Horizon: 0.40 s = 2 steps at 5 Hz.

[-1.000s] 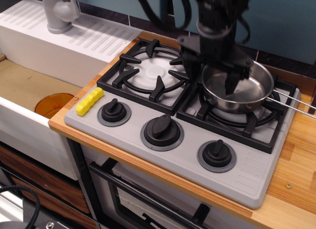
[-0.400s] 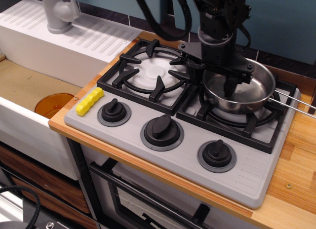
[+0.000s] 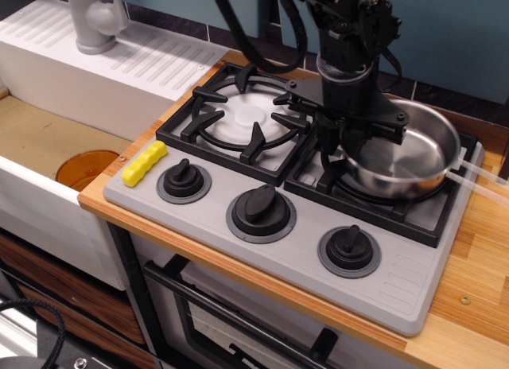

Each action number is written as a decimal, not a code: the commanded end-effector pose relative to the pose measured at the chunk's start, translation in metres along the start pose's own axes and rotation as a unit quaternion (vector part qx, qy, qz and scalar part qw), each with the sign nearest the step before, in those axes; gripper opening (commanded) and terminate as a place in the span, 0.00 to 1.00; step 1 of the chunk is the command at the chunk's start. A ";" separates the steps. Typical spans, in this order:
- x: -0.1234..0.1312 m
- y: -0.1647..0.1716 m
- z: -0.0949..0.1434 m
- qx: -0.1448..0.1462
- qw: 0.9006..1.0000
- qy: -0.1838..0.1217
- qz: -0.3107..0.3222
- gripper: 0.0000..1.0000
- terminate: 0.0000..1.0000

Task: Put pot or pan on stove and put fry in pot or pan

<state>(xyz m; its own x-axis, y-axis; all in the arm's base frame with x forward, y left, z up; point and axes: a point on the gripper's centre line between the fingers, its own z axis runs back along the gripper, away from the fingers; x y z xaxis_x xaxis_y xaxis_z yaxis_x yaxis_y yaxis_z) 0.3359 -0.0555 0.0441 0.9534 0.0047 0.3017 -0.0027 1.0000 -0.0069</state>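
Note:
The shiny steel pan [image 3: 406, 158] sits over the right burner of the grey stove [image 3: 278, 250], slightly tilted, and its wire handle [image 3: 481, 178] is blurred and points right. My gripper [image 3: 340, 145] comes down from above at the pan's left rim. Its black fingers [image 3: 354, 142] are close together across that rim and appear shut on it. The yellow crinkle-cut fry [image 3: 144, 164] lies on the stove's front left corner, well left of the gripper and apart from it.
The left burner grate [image 3: 238, 114] is bare. Three black knobs [image 3: 261, 206] line the stove front. An orange disc [image 3: 86, 168] lies in the sink at left, with a grey faucet [image 3: 95, 19] behind. The wooden counter [image 3: 477, 281] runs along the right.
The pan has shifted to the right over the right burner, its handle now blurred. My fingers have drawn closer together at its left rim. The fry has not moved.

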 end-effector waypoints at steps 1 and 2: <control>0.014 -0.015 0.033 -0.009 0.999 -0.027 0.015 0.00 0.00; 0.024 -0.019 0.052 0.000 1.000 0.000 0.023 0.00 0.00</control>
<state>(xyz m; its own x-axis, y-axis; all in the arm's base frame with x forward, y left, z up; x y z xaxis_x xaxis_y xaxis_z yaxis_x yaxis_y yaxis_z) 0.3345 -0.0707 0.0730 0.9752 0.0450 0.2165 -0.0468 0.9989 0.0031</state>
